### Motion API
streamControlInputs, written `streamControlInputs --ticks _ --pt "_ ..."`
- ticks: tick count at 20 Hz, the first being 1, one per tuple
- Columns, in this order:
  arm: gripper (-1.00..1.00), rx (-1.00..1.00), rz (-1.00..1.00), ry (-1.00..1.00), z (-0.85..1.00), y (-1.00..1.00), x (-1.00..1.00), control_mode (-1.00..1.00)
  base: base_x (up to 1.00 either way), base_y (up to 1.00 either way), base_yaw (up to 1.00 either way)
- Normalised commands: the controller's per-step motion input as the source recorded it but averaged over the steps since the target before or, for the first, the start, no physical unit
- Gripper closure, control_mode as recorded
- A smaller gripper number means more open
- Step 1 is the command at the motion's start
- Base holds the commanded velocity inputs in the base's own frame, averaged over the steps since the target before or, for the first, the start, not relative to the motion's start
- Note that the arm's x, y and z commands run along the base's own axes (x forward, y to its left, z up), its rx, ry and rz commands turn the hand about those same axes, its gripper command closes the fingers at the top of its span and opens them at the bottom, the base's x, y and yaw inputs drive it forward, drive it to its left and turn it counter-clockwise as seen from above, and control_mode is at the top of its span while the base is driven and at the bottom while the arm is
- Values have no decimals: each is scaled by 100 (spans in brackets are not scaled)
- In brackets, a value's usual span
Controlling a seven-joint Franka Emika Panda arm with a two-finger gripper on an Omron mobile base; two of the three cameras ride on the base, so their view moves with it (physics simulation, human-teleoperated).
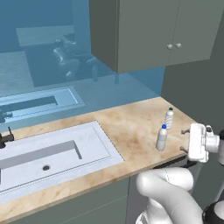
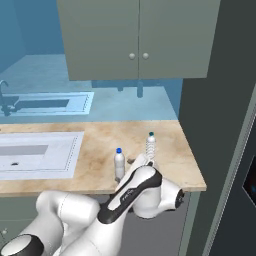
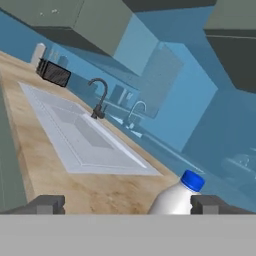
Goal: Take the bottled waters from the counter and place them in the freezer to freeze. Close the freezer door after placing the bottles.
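Observation:
Two bottled waters stand upright on the beige counter (image 1: 131,127) near its right end: the nearer one (image 1: 162,138) (image 2: 119,164) and the farther one (image 1: 169,117) (image 2: 150,145). My gripper (image 1: 184,140) hovers just right of the nearer bottle, at about its height, open and holding nothing. In the hand view the gripper (image 3: 128,205) is spread wide, and the blue-capped bottle (image 3: 177,197) stands just ahead, close to the right fingertip (image 3: 210,204). The dark slate freezer (image 2: 215,125) rises right of the counter; its door (image 2: 249,185) with the black display is at the frame's edge.
A white inset sink (image 1: 52,153) with a dark faucet (image 3: 100,97) takes up the counter's left part. Grey-green wall cabinets (image 1: 153,30) hang above the bottles. A dark toaster-like box (image 3: 54,72) sits far along the counter. My own arm (image 2: 135,192) crosses in front of the counter edge.

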Motion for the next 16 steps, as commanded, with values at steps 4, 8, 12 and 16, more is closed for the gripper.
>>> streamControlInputs --ticks 4,8,12,16 --pt "-100 1 0 0 -26 0 30 -100 0 0 0" --pt "-100 3 0 0 -16 0 29 -100 0 0 0" --pt "-100 1 0 0 -21 0 35 -100 0 0 0" --pt "-100 2 0 0 -21 0 36 -100 0 0 0"
